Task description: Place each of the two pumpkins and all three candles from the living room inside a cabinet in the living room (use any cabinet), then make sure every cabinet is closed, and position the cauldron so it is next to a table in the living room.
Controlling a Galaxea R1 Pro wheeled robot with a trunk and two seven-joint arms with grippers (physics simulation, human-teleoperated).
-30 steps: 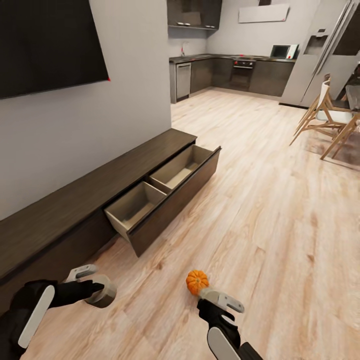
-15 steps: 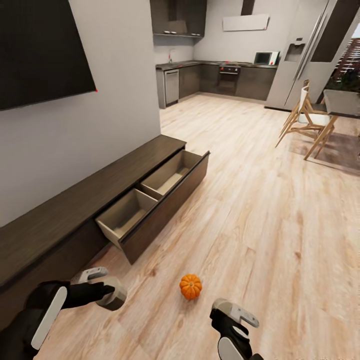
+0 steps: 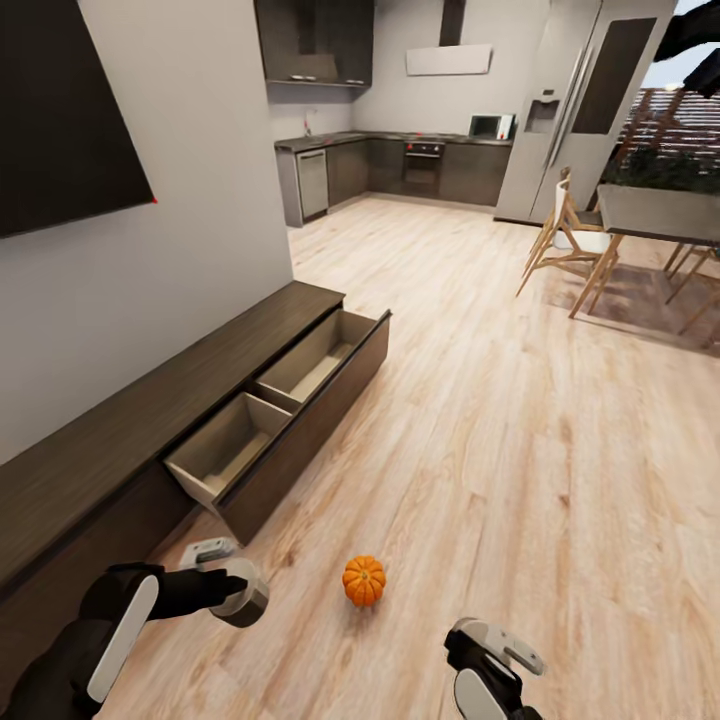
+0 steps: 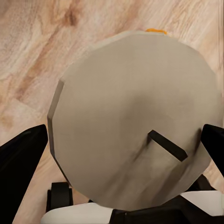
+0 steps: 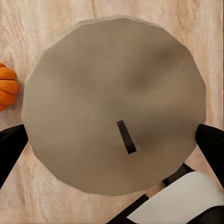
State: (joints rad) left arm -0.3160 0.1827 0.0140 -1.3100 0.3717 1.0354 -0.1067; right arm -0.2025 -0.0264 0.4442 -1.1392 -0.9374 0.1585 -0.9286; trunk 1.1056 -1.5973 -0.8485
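With both arms loaded and the cabinet drawer already pulled out, the step in hand looks like stowing candles; L pincer grips a stout beige candle across its sides, black fingers at either edge, wick end facing the wrist cam; head view shows that same candle low by the floor, just in front of the cabinet's closed section, short of the open drawer; R pincer likewise clamped round a second candle, its wick visible, fingers at both flanks; in head view the R arm sits at the bottom edge, candle itself partly hidden there. One pumpkin lies loose on the wood floor between the two arms, apart from both, nearer the R; it also shows at the edge of the R wrist view. Drawer has two pale compartments, both appear empty, tho the near one's floor is partly hidden. Next move, prob: swing L arm over the near compartment, lower, release; then R candle likewise; pumpkin after, once a pincer is free. Needs clearance over the drawer's front wall; base may need to shift closer. Other pumpkin, third candle, cauldron: not placed from here.
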